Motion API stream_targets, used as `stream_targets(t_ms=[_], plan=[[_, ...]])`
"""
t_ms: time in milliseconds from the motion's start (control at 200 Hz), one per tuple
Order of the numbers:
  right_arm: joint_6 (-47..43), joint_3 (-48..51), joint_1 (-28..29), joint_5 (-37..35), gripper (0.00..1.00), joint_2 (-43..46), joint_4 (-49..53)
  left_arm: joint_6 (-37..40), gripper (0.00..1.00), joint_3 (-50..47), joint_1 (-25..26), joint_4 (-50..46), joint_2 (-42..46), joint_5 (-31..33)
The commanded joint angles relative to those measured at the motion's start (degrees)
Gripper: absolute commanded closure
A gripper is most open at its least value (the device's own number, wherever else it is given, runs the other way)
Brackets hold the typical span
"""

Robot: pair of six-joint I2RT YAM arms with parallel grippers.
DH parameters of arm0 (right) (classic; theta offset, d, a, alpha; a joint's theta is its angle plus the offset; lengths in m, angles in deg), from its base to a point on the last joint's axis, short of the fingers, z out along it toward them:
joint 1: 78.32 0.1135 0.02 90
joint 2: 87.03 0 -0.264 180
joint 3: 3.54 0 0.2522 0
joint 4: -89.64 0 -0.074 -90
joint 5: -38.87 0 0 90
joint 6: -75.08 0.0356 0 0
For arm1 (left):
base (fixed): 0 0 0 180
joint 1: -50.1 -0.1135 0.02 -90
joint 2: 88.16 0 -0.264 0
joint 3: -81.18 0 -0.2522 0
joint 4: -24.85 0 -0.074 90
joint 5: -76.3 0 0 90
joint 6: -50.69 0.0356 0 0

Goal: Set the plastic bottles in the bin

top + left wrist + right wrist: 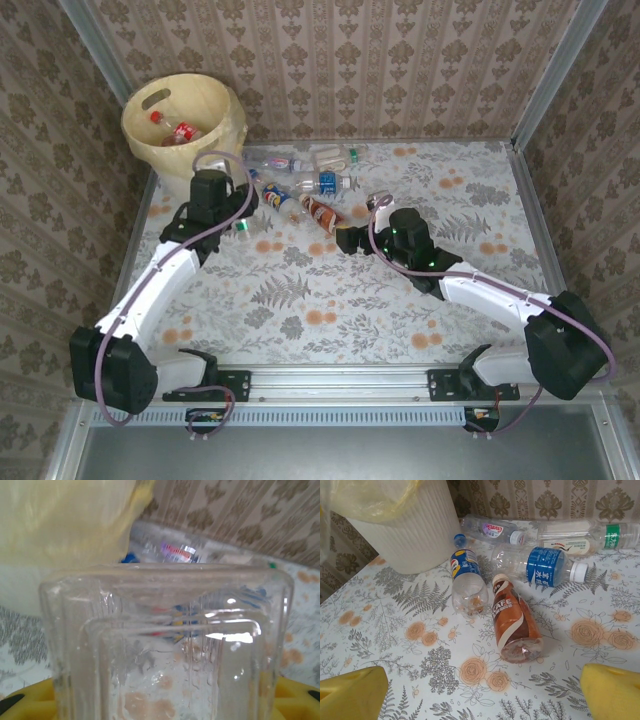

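Progress: early, by my reading. One red-labelled bottle (178,131) lies in the bin (228,118), and a clear bottle is in hand.
Left to do: a cluster of bottles lies on the tablecloth (330,300) between the bin and my right arm. I count at least five from the right wrist camera.
Left gripper (160,707): closed around a clear bottle (165,640), with yellow fingers at either lower corner. It sits just beside the bin wall and, as I judge it, is not yet over the rim.
Right gripper (484,677): spread wide with nothing between the fingers, short of the brown bottle (516,622).
Clear bottle, held: squarish base towards the camera, thin ridged plastic, see-through. It looks light and probably slippery.
Brown bottle: opaque coffee-coloured sleeve lettered CAFE, pale cap, lying on its side with its base towards me.
Blue-labelled bottle (467,577): clear, waisted, blue cap, lying just beside the brown one.
White-capped bottle (545,565): clear, ribbed, with a blue band label, lying across behind the brown one.
Far bottles: a pink-labelled bottle (492,529) and a green-labelled bottle (605,534), both clear, lying near the wall.
Bin: round, pale cream plastic with a finely ribbed wall and an oval handle cut-out near the rim.
Tablecloth: flat and smooth, printed with ferns and orange flowers.
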Motion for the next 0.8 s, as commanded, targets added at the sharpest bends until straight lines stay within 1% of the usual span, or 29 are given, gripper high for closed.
stream_targets(t_ms=[0, 165, 305, 335, 460, 550, 595, 680, 795], plan=[[-1.34, -1.84, 0.52, 0.78, 0.0, 0.79, -0.68, 1.82, 0.57, 5.15, -0.61, 0.08, 1.51, -2.12], [-1.89, -0.64, 0.49, -0.28, 0.0, 2.2, -0.72, 2.79, 0.57, 11.61, -0.7, 0.44, 0.68, -3.55], [-2.32, 0.33, 0.46, -0.75, 0.0, 3.3, -1.03, 2.88, 0.57, 13.28, -0.96, 5.45, 0.83, -5.21], [-2.52, 0.51, 0.54, -0.82, 0.0, 3.54, -0.94, 2.57, 0.57, 13.78, -1.04, 5.75, 0.66, -4.45], [-3.35, 1.18, 0.52, -1.56, 0.0, 4.49, -0.76, -0.24, 0.57, 15.39, -1.98, 6.49, -0.02, 2.08], [-3.82, 1.5, 0.48, -1.85, 0.0, 5.1, -0.63, -2.2, 0.57, 16.72, -3.68, 7.95, -0.91, 3.15], [-4.1, 1.67, 0.46, -1.98, 0.0, 5.37, -0.51, -2.85, 0.56, 18.0, -4.75, 8.72, -1.76, 2.17], [-4.37, 1.84, 0.46, -2.26, 0.0, 5.68, -0.59, -4.26, 0.56, 21.77, -7.87, 8.8, -4.72, -2.46], [-4.46, 2.01, 0.46, -2.41, 0.0, 5.99, -0.35, -3.36, 0.56, 27.45, -9.72, 8.0, -9.1, -3.51]])
